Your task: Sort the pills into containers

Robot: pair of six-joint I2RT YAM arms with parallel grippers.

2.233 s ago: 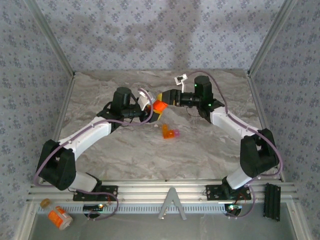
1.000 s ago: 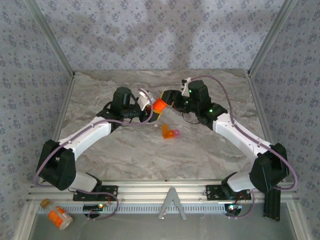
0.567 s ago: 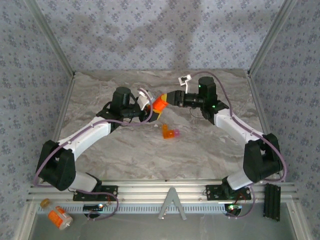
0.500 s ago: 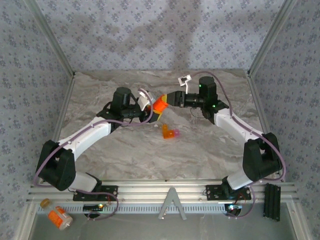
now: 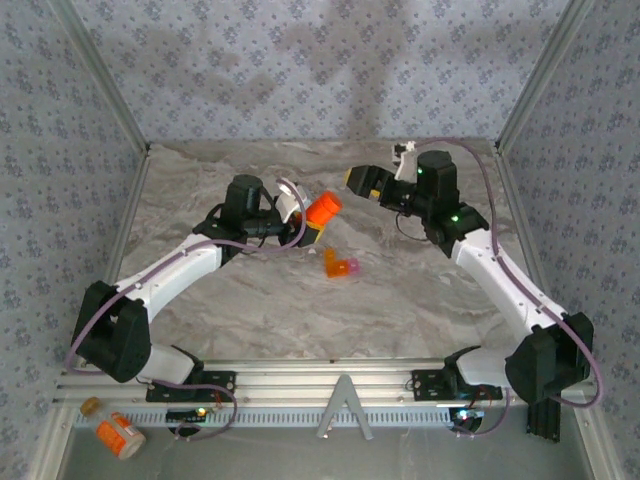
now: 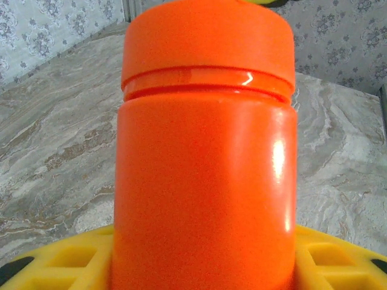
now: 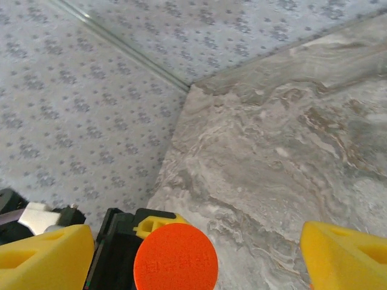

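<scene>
Ideally, the left gripper (image 5: 308, 222) clamps the small opaque orange pill bottle (image 6: 205, 175) rigidly while the empty, wide-open right gripper (image 5: 357, 181) centres on its cap (image 7: 175, 257).

You have a grey-and-white marbled tabletop (image 5: 250, 310) that runs back to the patterned walls. Lying directly on it, near the middle, you'll find an L-shaped group of tiny see-through orange and pink pieces (image 5: 339, 266), well apart from every edge. Along the near edge runs a ribbed aluminium rail (image 5: 330, 385), with a black ribbed block (image 5: 541, 403) at its right end. In front of the rail sits a lower grey metal ledge (image 5: 300, 455). At its left end lies a clear bottle with an orange label (image 5: 120, 436), tipped over, with a small amber round cap on its end
</scene>
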